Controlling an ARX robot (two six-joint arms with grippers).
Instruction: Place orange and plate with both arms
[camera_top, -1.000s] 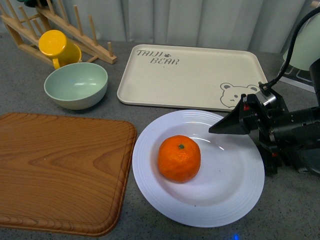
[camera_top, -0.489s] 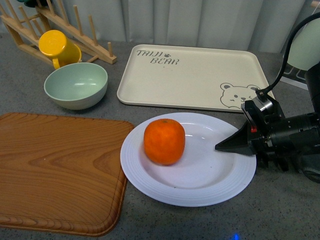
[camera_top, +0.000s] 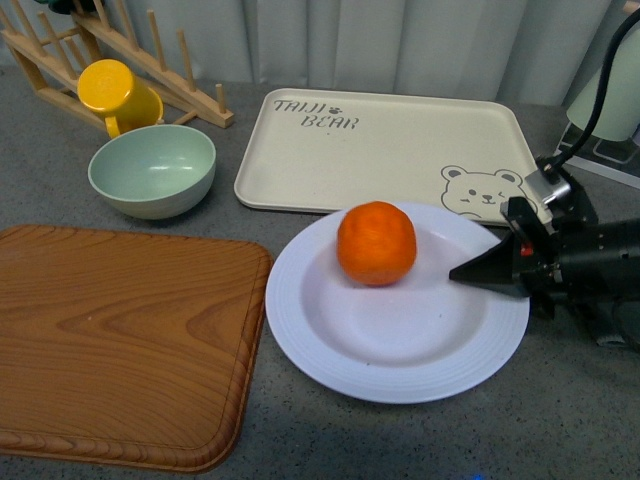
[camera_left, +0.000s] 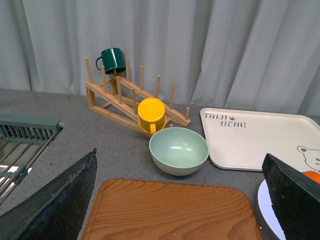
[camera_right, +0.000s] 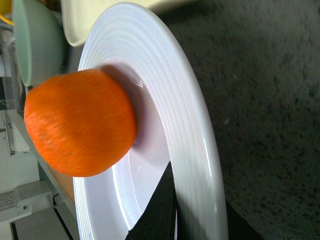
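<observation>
Orange is sitting in plate; right pincer is pinching its rim. Left pincer is gaping, its camera alone showing green mug.

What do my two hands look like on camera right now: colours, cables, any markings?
The right hand is matte black, tapering to a pointed wedge, with a small red mark, a silver block behind it and a black cable arching up. The left hand shows only two dark wedge-shaped fingers.
</observation>
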